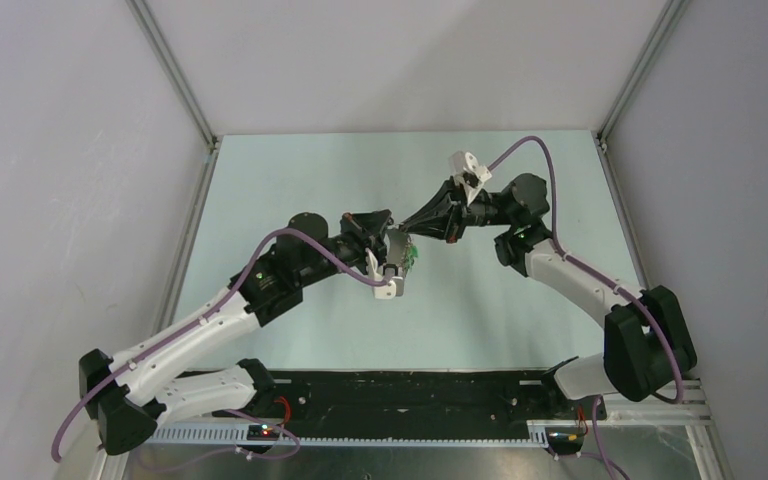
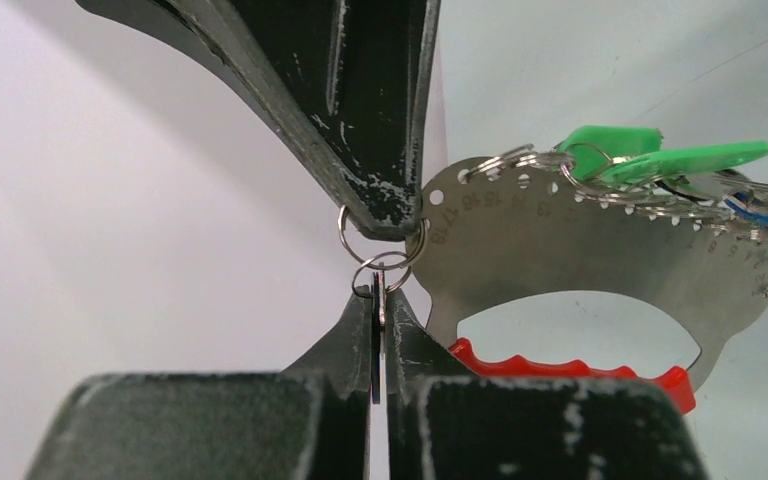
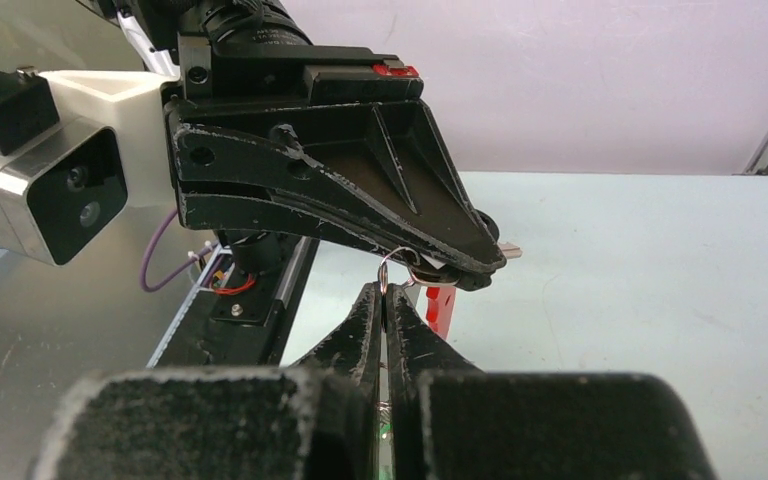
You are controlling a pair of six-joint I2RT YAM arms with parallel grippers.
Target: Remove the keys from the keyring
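Note:
The keyring [image 2: 560,240] shows in the left wrist view as a silver half-moon plate with numbered holes and a red wavy grip [image 2: 560,368], held in the air. Several keys with green tags [image 2: 660,155] and blue ones hang from small rings along its top right edge. My left gripper [image 2: 380,295] is shut on a thin dark key seen edge-on, which hangs from a small split ring [image 2: 380,272]. My right gripper [image 2: 392,225] comes from above and is shut on a split ring at the plate's left edge. In the top view both grippers [image 1: 392,238] [image 1: 410,228] meet above mid-table.
The pale green table [image 1: 290,180] lies below, with grey walls on three sides. A black rail [image 1: 410,395] runs along the near edge between the arm bases. The left arm's wrist camera [image 3: 50,190] sits close in the right wrist view.

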